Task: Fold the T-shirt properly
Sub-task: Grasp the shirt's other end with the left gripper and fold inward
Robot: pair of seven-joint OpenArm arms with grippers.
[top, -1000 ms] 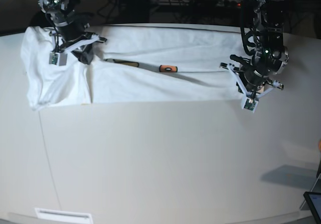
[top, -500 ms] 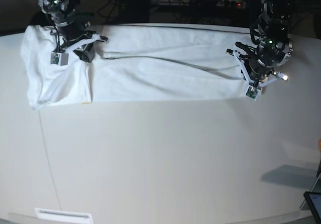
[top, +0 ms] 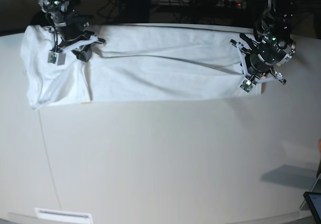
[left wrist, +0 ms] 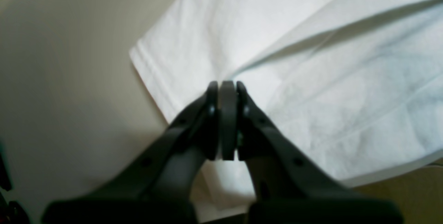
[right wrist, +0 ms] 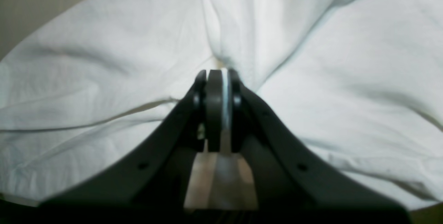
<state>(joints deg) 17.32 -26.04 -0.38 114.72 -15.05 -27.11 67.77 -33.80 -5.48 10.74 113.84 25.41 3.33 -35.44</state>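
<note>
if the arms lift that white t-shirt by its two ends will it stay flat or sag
Probably sag: the T-shirt already creases and bunches toward the right pincer, which suggests thin, floppy cloth. It looks light, since small pinches by that pincer and the left pincer seem to shape the long fold. It may drag rather than slide freely on the table.

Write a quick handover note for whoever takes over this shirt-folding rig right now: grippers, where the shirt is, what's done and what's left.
Left gripper: shut, at the T-shirt's end on the base view's right; whether it pinches cloth cannot be told.
Right gripper: shut, with cloth puckered at its tips, near the other end.
T-shirt: lies plain side up as a long band along the far side of the table, no print showing.
Done: folded lengthwise into the band, with a sleeve end bulging wider on the base view's left.
Left: probably tuck that wider end in, then fold the band across its length into a compact stack and release.
</note>
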